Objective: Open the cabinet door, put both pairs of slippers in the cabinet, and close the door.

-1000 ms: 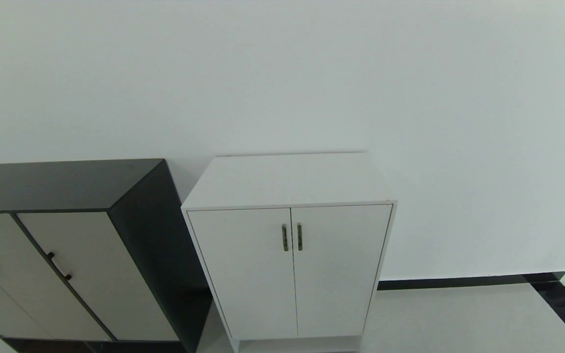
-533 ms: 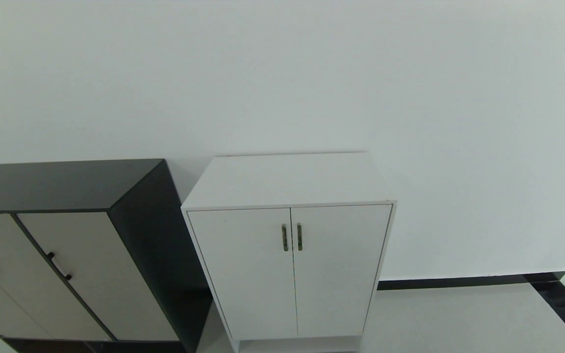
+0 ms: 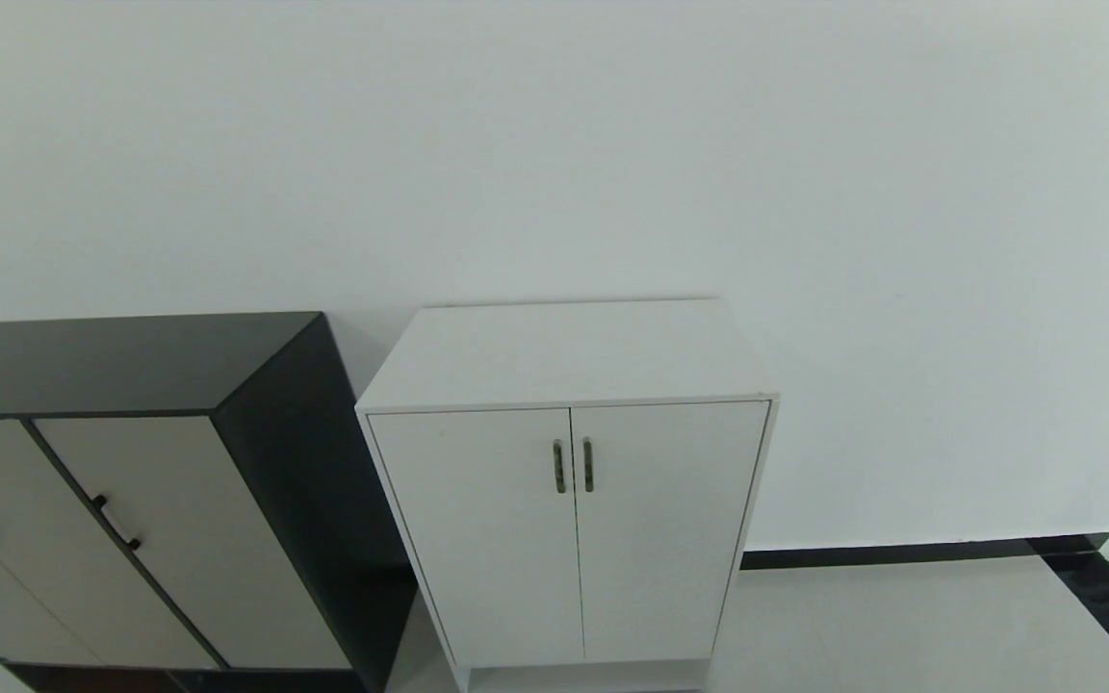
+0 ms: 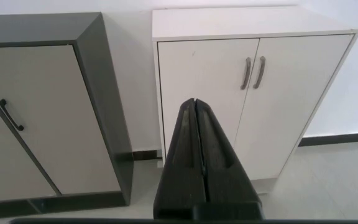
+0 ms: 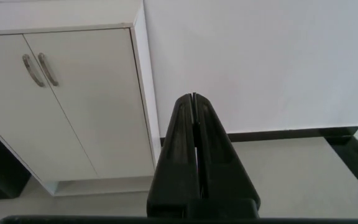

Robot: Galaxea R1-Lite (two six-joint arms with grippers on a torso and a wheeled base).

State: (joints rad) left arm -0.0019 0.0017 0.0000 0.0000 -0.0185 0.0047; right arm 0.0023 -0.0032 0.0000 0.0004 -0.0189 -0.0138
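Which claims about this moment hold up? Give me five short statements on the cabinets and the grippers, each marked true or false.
1. Both doors of the white cabinet are shut. True.
2. The left gripper is wide open. False: its fingers are pressed together, holding nothing.
3. The white cabinet's two handles sit side by side at the seam between the doors. True.
4. The black cabinet stands to the right of the white cabinet. False: it stands to the left of it.
5. The right gripper grips a door handle. False: it is shut on nothing and is apart from the cabinet.
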